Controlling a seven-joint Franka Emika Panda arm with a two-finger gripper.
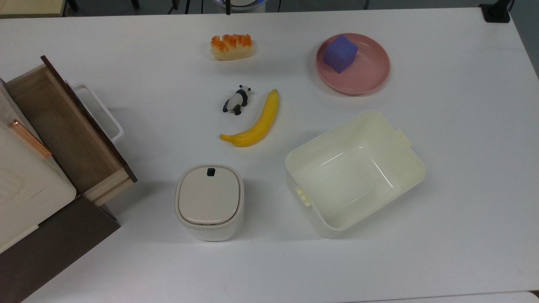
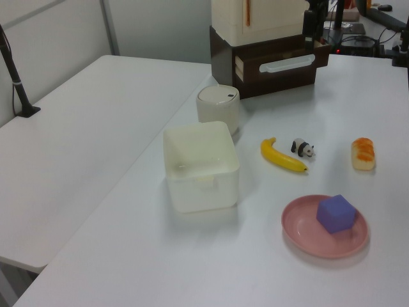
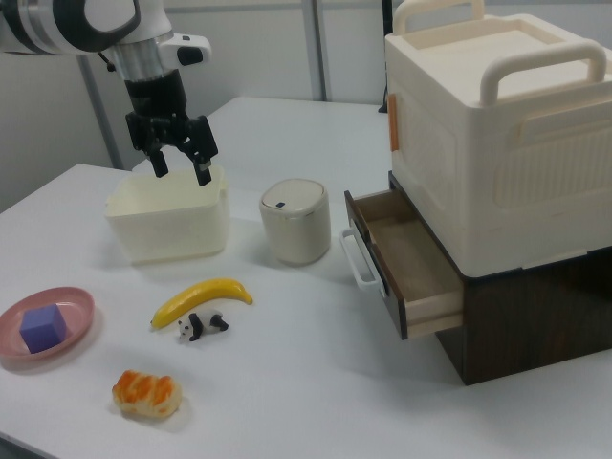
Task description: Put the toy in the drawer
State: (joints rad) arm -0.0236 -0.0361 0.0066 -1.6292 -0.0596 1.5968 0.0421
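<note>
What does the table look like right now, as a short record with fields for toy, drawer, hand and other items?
toy: panda on the table beside the banana, apart from it
drawer: pulled open, nothing seen inside
hand: open, raised in the air, holding nothing
plate: pink plate carrying the purple cube
tub: cream tub, nothing in it
other: lidded bin; bread

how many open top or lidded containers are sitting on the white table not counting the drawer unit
2: the open cream tub at the top view's right, and the lidded small bin to its left, near the open drawer.
</note>
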